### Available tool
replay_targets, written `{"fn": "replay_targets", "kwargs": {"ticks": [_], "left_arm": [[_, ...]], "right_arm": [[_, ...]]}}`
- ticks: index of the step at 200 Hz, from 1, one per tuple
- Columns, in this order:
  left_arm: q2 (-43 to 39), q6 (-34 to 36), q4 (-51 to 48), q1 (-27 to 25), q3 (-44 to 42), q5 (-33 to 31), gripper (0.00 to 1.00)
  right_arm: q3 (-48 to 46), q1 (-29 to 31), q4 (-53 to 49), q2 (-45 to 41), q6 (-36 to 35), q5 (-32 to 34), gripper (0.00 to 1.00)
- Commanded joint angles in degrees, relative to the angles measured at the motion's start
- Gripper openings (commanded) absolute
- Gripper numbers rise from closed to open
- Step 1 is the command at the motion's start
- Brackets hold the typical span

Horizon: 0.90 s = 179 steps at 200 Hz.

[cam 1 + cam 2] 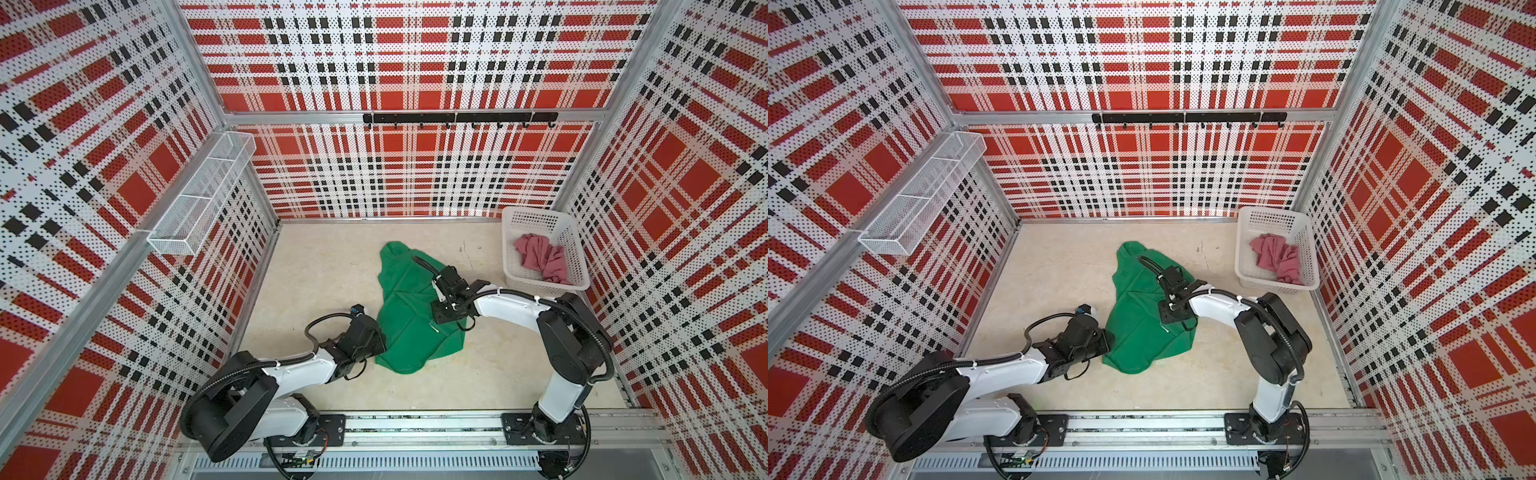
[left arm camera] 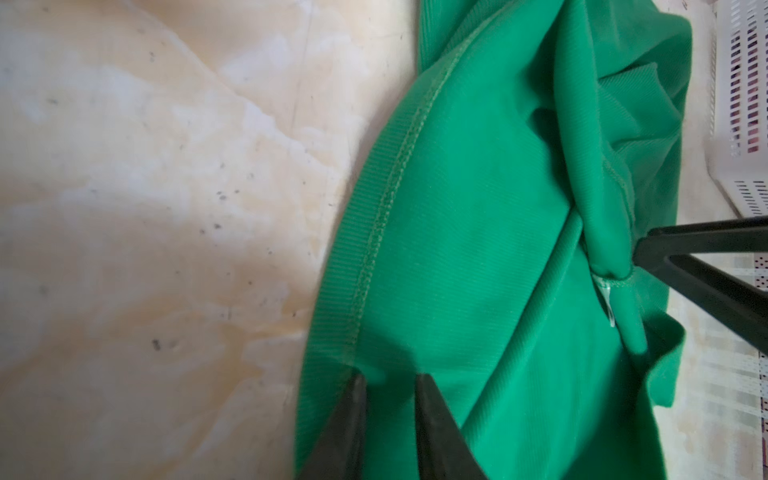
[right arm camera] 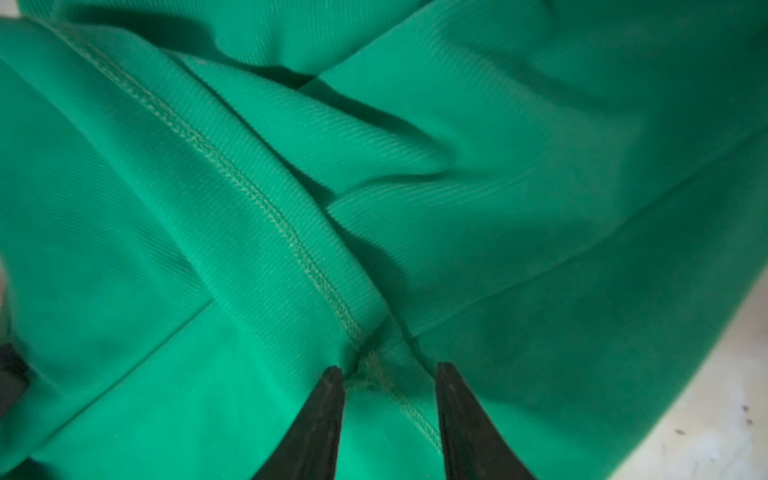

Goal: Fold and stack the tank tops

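We saw the green tank top [image 1: 409, 316] lying spread but rumpled on the desk [image 1: 332, 270], roughly in the middle, with its narrow end toward the back wall and its wider end toward the robot's base. In both top views the cloth showed several creases and one side folded over itself.

The pink tank top [image 1: 542, 259] sat bunched up inside the white basket [image 1: 536, 218], which stood at the back right corner of the desk, well apart from the green one.

The left end effector [image 2: 390, 380] was at the left edge of the green tank top, its tips resting at the stitched hem. The jaws stood only narrowly apart with green cloth showing between them, and we could not tell whether they pinched the fabric or merely pressed on it.

The right end effector [image 3: 388, 368] was down on the right part of the same garment. Its jaws were released, clearly spread, and a puckered stretch of seam lay between the two tips. Folds of cloth rose around it.
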Motion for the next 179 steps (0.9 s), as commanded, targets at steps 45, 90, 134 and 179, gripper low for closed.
{"fn": "replay_targets", "kwargs": {"ticks": [45, 90, 134, 179], "left_arm": [[1.0, 1.1, -0.8, 0.5, 0.6, -0.6, 0.26], [0.9, 1.6, -0.4, 0.9, 0.2, -0.4, 0.26], [0.2, 3.3, -1.8, 2.2, 0.4, -0.3, 0.26], [-0.5, 6.1, -4.3, 4.1, 2.0, -1.0, 0.26]], "right_arm": [[3.1, 1.4, -1.0, 4.0, -0.4, 1.4, 0.36], [2.9, 1.4, -1.9, 3.7, 1.8, 0.6, 0.14], [2.4, 0.9, -4.7, -0.7, 1.7, 3.7, 0.0], [-0.4, -0.6, -10.4, -9.5, 2.2, 7.1, 0.0]]}}
